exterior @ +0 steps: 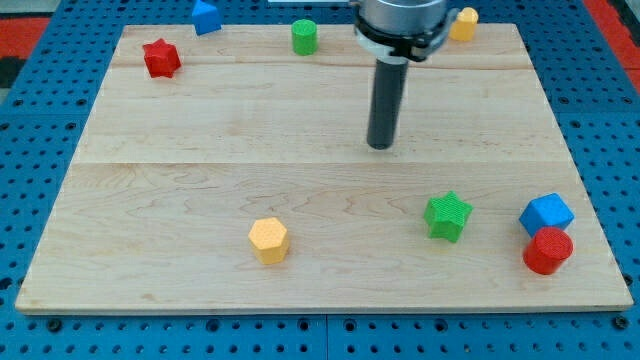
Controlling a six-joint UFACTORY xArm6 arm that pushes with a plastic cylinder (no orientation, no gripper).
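Note:
My tip [380, 146] rests on bare wood a little right of the board's middle, touching no block. The nearest block is the green star [447, 216], below and to the right of the tip, well apart from it. A blue cube [546, 214] sits at the right edge with a red cylinder [548, 251] pressed against its lower side. A yellow hexagonal block [268, 240] lies at the lower left of the tip.
Along the view's top stand a red star [160, 58], a blue block [206, 17], a green cylinder [304, 37] and a small yellow block [463, 23]. The wooden board [200, 140] lies on a blue perforated table.

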